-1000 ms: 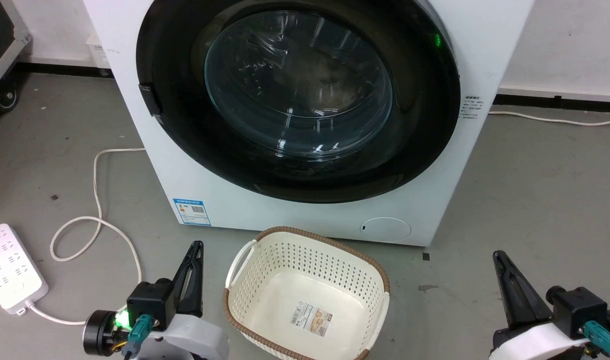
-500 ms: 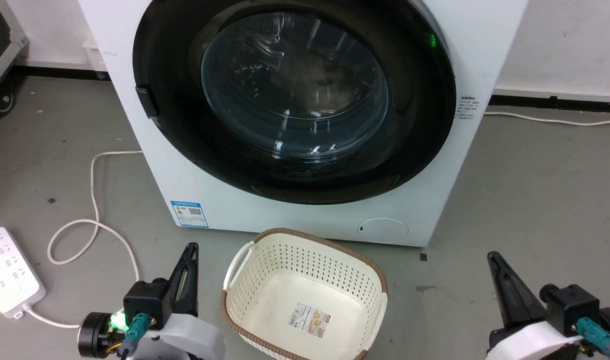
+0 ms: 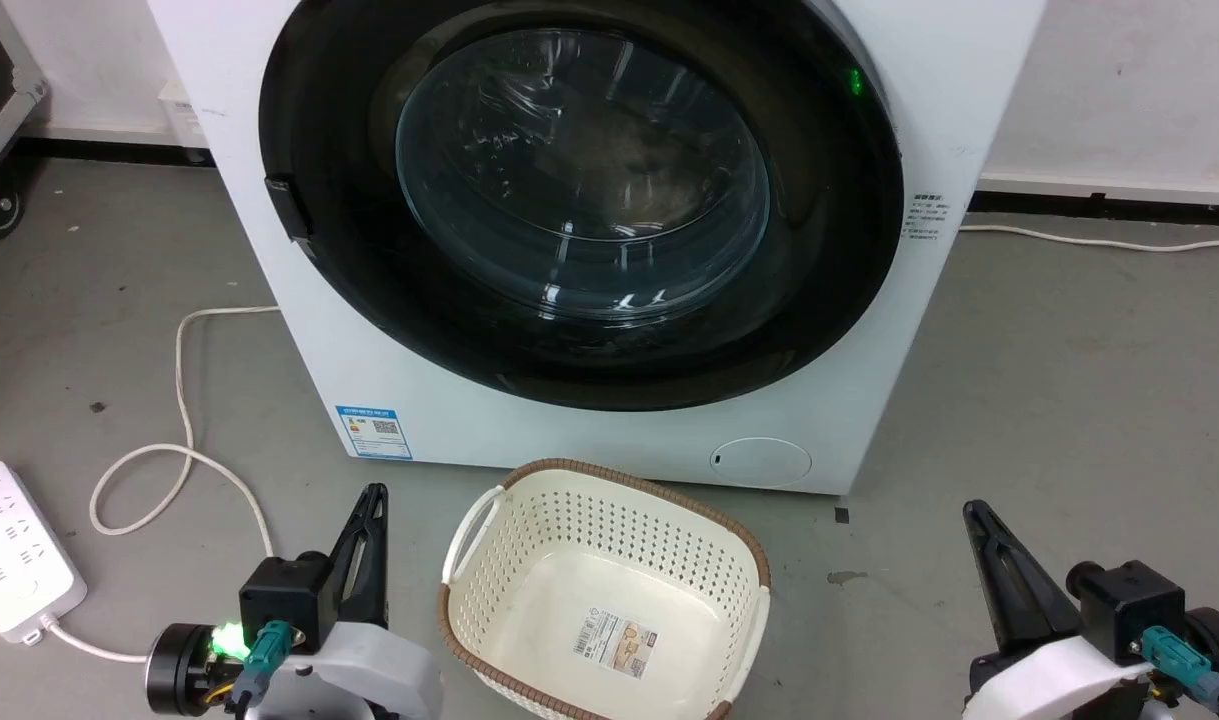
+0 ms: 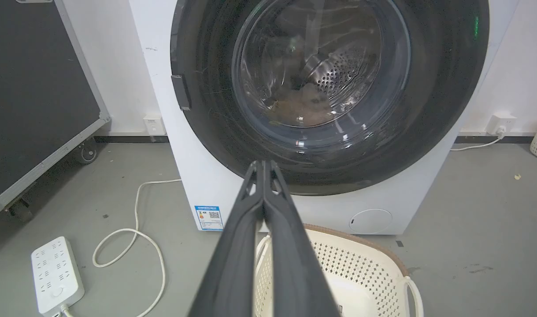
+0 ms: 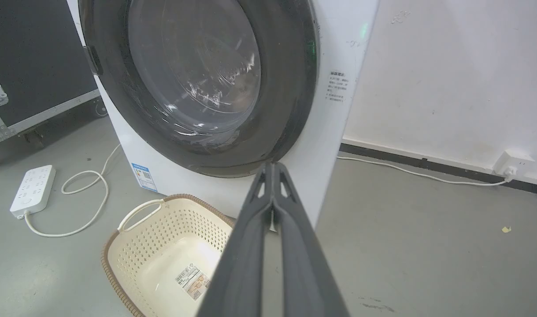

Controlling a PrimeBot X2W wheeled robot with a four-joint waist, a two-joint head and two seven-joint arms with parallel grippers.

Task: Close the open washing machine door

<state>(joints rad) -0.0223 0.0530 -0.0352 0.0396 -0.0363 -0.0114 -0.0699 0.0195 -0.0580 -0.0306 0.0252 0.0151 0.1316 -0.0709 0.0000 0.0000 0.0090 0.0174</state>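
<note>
Ahead of my left claw (image 3: 373, 500) and right claw (image 3: 972, 512), beyond the basket (image 3: 609, 472) sitting between them, I see the washing machine door (image 3: 829, 250) lying flush against the washing machine (image 3: 589, 445). Both claws are pressed together, pinching nothing.

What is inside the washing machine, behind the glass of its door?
Through the washing machine door, the perforated steel drum shows, with a brownish heap at its bottom. Reflections blur it, so its kind cannot be told. The door's black ring covers the drum's edge.
</note>
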